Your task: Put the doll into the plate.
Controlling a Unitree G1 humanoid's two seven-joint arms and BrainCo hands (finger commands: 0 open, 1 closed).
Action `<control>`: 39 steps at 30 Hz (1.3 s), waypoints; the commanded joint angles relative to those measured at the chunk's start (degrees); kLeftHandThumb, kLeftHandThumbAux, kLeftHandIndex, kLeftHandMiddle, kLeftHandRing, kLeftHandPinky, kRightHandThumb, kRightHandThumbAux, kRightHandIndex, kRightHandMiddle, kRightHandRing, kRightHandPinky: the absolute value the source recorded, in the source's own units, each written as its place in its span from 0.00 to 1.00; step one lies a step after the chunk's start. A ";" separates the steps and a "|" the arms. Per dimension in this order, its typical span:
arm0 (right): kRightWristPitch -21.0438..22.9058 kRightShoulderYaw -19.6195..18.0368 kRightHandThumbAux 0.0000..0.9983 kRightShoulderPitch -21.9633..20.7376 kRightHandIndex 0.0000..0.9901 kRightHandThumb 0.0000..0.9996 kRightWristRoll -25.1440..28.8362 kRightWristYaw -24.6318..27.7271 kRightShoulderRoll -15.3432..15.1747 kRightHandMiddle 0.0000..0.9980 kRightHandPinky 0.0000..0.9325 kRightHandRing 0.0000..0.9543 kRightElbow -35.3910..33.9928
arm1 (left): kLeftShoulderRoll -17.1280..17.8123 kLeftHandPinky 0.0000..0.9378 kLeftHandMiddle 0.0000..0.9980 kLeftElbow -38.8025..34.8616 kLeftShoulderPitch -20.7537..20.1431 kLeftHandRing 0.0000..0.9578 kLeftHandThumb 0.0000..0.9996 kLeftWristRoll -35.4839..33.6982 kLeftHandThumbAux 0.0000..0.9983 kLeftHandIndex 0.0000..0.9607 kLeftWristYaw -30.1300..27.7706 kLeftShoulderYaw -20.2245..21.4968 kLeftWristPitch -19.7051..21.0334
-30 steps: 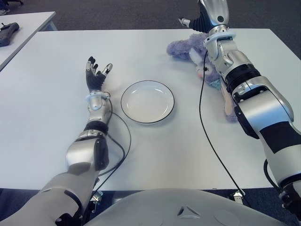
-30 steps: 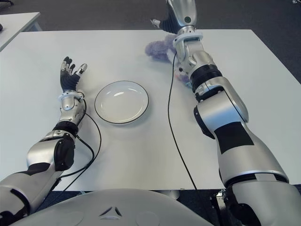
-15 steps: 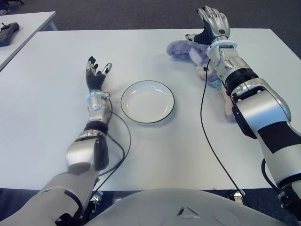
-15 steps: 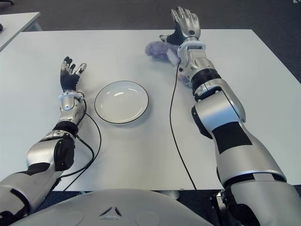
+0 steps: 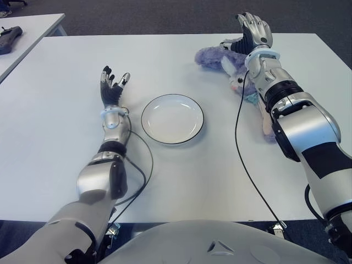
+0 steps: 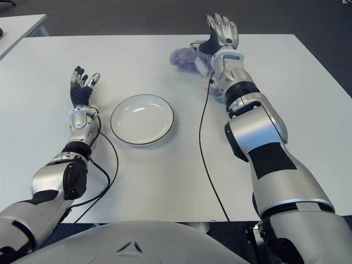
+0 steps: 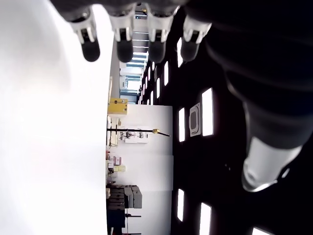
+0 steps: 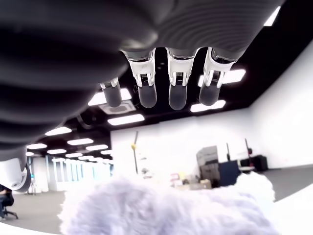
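White plate (image 5: 172, 119) bare, doll (image 5: 220, 59) beside it under right hand (image 5: 252, 30), fingers (image 8: 176, 93) released

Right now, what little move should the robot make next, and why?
Probably lower the right hand onto the doll and close its fingers: the hand is open above the doll, the plate is empty, and the left hand shows left of the plate.

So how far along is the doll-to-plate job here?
Nothing looks done: the plate is empty and the doll lies on the table, to its right. In hand: the right hand is open above the doll, gripping nothing. The left hand is idle, left of the plate. Left: grasp, carry, place.
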 commanded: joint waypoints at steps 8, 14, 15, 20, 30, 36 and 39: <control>2.21 -2.30 0.43 3.15 0.03 0.20 1.77 2.09 -0.40 0.00 0.06 0.00 1.94 | -4.52 0.00 0.04 8.36 15.00 0.01 0.00 -1.17 0.65 0.04 0.70 1.16 4.21; 2.38 -2.89 0.44 3.60 0.03 0.20 1.71 2.58 -0.72 0.00 0.06 0.00 2.05 | -4.61 0.00 0.04 8.32 14.96 0.02 0.00 -1.22 0.65 0.05 0.83 1.19 4.18; 2.51 -3.14 0.44 3.73 0.03 0.20 1.86 2.71 -0.77 0.00 0.06 0.00 2.07 | -4.61 0.00 0.04 8.33 14.92 0.02 0.00 -1.25 0.64 0.05 0.88 1.21 4.36; 2.74 -4.01 0.46 4.38 0.02 0.22 2.35 2.90 -1.01 0.00 0.07 0.00 2.07 | -4.58 0.00 0.04 8.35 14.86 0.01 0.00 -1.30 0.64 0.03 0.83 1.26 4.57; 2.13 -6.32 0.48 8.91 0.03 0.23 3.02 1.57 -1.36 0.00 0.06 0.00 2.34 | -4.22 0.00 0.04 8.50 15.10 0.01 0.00 -1.97 0.62 0.03 -0.46 2.06 4.86; 2.50 -7.14 0.49 10.17 0.03 0.23 3.50 1.37 -0.33 0.00 0.05 0.00 2.34 | -4.29 0.00 0.05 8.33 15.40 0.01 0.00 -1.95 0.60 0.03 -0.72 2.16 3.89; 2.47 -7.69 0.49 10.84 0.03 0.23 3.84 1.28 0.07 0.00 0.05 0.00 2.38 | -4.25 0.00 0.05 8.28 15.52 0.01 0.00 -1.76 0.59 0.03 -0.72 2.09 3.67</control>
